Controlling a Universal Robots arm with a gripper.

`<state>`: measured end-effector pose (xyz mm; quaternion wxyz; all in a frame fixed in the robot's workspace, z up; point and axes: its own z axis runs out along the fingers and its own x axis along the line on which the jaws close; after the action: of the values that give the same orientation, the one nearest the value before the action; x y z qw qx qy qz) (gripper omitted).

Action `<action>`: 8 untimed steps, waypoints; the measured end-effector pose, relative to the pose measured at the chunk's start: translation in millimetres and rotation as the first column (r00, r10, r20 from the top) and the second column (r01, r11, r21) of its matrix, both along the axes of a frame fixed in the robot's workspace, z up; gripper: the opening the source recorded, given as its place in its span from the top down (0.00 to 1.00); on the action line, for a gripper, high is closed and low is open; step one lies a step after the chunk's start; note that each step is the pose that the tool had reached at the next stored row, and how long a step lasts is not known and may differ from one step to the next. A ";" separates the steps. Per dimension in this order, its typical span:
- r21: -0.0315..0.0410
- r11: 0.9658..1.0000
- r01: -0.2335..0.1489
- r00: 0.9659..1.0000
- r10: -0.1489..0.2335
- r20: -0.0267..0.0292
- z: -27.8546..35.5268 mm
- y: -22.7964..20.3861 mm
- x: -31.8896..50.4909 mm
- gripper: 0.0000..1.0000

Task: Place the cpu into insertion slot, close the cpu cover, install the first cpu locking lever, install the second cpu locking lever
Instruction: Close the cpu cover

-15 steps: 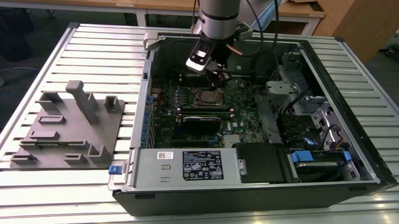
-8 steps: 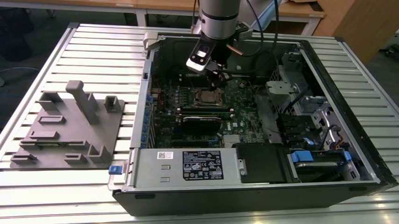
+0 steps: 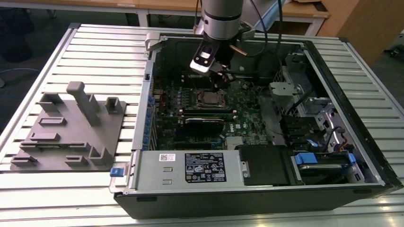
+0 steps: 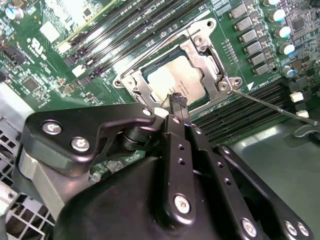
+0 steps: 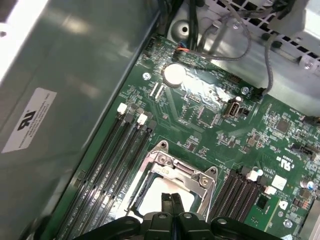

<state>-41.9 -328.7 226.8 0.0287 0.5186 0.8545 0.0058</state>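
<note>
The cpu [image 4: 175, 80], a pale silvery square chip, lies in the insertion slot [image 3: 211, 99] on the green motherboard [image 5: 210, 125] inside the open computer case. The silver cpu cover [image 4: 200, 50] lies flat around it as a frame; in the first wrist view the cpu cover [image 5: 175, 167] borders the cpu [image 5: 155, 195]. A thin metal locking lever [image 4: 275, 106] sticks out from the socket's corner over the memory slots. My gripper [image 3: 218, 86] hangs just above the socket's edge, its black fingertips [image 4: 178, 100] pressed together with nothing seen between them.
Long black memory slots [image 5: 110, 160] flank the socket on both sides. A black card [image 3: 203, 125] sits below it in the exterior view, then the power supply [image 3: 189, 168]. Cables and drive cages [image 3: 315, 123] fill the exterior view's right. A grey fixture plate [image 3: 69, 127] lies on the table at the left.
</note>
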 end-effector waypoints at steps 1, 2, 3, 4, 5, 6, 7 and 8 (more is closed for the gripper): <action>0.000 1.000 -0.009 1.000 0.009 0.000 0.0 0.0 0.0 0.90; 0.000 1.000 -0.018 1.000 0.018 0.000 -0.1 0.0 0.0 0.90; 0.000 1.000 -0.027 1.000 0.027 0.000 -0.1 0.0 0.0 0.90; 0.000 1.000 -0.031 1.000 0.031 0.000 -0.1 0.0 0.0 0.90; 0.000 1.000 -0.031 1.000 0.031 0.000 -0.1 0.0 0.0 0.90; 0.000 1.000 -0.031 1.000 0.031 0.000 -0.1 0.0 0.0 0.90; 0.000 1.000 -0.031 1.000 0.031 0.000 -0.1 0.0 0.0 0.90; 0.000 1.000 -0.032 1.000 0.032 0.000 -0.1 0.0 0.0 0.90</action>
<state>-42.0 -328.7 226.7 0.0287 0.5051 0.8626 0.0063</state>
